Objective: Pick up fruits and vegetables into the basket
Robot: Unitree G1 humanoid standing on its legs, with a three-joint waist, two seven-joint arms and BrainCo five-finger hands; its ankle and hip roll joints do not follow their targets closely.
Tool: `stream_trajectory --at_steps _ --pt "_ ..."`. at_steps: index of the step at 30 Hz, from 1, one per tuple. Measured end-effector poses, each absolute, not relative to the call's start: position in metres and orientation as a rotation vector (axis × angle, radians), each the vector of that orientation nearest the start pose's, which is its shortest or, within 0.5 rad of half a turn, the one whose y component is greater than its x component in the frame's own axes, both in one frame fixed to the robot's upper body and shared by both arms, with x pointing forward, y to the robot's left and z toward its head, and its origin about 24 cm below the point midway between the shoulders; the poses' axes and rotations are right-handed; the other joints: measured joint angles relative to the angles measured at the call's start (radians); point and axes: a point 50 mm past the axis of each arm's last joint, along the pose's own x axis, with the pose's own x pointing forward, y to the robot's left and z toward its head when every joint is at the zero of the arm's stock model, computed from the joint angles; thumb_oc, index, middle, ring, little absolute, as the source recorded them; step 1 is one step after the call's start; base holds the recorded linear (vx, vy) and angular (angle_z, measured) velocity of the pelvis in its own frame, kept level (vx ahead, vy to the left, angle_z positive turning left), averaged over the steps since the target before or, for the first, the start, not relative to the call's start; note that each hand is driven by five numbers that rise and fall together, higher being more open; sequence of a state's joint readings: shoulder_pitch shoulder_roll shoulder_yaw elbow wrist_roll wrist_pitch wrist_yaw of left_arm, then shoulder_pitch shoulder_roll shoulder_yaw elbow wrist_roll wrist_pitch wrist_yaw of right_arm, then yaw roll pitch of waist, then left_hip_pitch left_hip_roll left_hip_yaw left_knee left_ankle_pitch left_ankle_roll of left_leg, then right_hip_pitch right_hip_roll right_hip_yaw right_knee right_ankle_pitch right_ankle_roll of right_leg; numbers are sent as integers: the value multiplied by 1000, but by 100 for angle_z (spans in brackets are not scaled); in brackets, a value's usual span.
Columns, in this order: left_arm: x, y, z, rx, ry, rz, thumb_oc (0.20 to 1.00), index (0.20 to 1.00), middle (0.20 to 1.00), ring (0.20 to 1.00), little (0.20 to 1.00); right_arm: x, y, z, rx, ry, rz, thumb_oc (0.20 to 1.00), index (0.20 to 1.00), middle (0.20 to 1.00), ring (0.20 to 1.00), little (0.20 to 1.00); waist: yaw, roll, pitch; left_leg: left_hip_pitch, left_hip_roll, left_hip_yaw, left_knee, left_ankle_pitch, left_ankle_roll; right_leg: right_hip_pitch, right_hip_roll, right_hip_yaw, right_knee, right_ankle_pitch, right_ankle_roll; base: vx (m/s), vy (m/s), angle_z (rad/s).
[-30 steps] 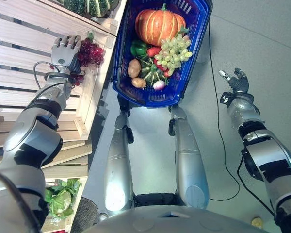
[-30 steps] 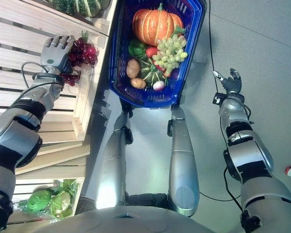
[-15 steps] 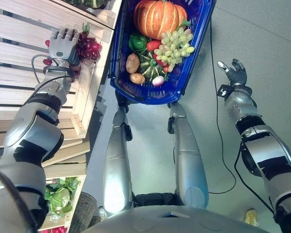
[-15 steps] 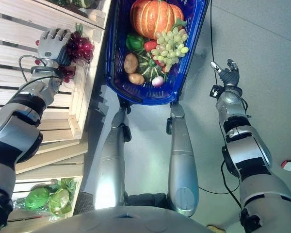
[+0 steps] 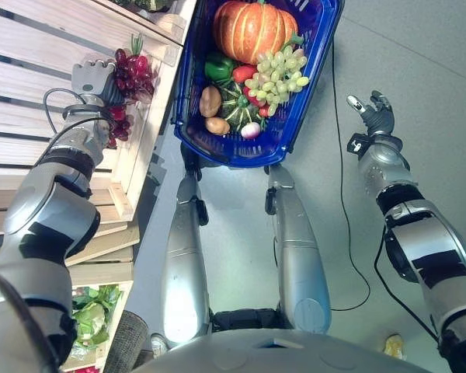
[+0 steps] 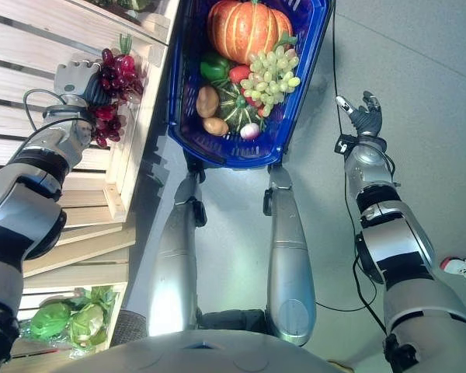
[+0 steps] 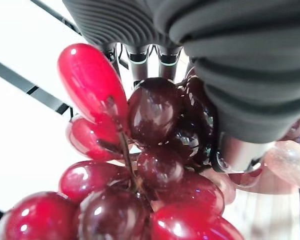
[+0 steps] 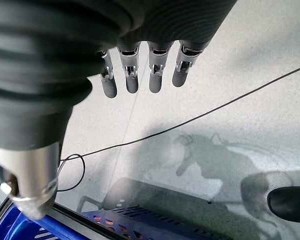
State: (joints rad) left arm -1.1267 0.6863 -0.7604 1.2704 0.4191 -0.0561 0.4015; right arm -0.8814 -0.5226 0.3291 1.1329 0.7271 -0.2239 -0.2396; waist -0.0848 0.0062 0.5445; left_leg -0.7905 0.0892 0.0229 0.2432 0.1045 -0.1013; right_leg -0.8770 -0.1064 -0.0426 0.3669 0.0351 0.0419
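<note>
My left hand (image 5: 93, 78) is over the wooden crate's slats, shut on a bunch of dark red grapes (image 5: 132, 71). In the left wrist view the red grapes (image 7: 155, 165) sit tight against the palm with the fingers curled behind them. The blue basket (image 5: 233, 159) stands on the floor just right of the crate. It holds an orange pumpkin (image 5: 251, 27), green grapes (image 5: 276, 71), a green pepper (image 5: 217, 68), a potato (image 5: 210, 101) and other small vegetables. My right hand (image 5: 375, 113) hangs open over the grey floor right of the basket, its fingers (image 8: 131, 75) straight and holding nothing.
Slatted wooden crates (image 5: 39, 47) fill the left side, with a striped green squash at the top edge. A lower crate holds leafy greens (image 5: 93, 311). Grey floor (image 5: 419, 47) lies right of the basket. A person's shoe (image 6: 462, 268) shows at the far right.
My left hand's fingers have curled from flat over the red grapes into a grip round them. The right hand has barely moved.
</note>
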Motion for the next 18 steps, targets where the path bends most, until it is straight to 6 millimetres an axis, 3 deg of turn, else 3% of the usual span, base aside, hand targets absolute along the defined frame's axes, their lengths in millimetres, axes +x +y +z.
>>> stream_trajectory --at_steps 5,9,12,18 --pt "391 291 167 1142 1 375 200 200 200 200 200 382 -263 111 25 14 -391 1000 1000 1000 1000 1000 -1 -2 1 12 0 0 3 -1 0 13 0 0 0 1 -1 -2 -24 0" --pt "377 298 142 577 -35 361 200 200 200 200 200 378 -249 105 53 -16 -342 1000 1000 1000 1000 1000 3 -3 1 43 0 -2 3 -2 -1 43 0 -1 0 0 -1 -5 -63 1" --pt "365 292 131 174 -163 305 200 200 200 200 200 369 -244 92 82 -23 -325 1000 1000 1000 1000 1000 25 -3 1 66 0 -5 -1 -2 -1 67 0 -3 -2 0 0 1 -55 2" --pt "353 266 126 -181 -344 165 200 200 200 200 200 362 -229 81 138 -34 -271 1000 1000 1000 1000 1000 64 -2 2 81 -2 -18 -7 2 -3 89 -3 -17 -5 -6 7 15 -52 5"
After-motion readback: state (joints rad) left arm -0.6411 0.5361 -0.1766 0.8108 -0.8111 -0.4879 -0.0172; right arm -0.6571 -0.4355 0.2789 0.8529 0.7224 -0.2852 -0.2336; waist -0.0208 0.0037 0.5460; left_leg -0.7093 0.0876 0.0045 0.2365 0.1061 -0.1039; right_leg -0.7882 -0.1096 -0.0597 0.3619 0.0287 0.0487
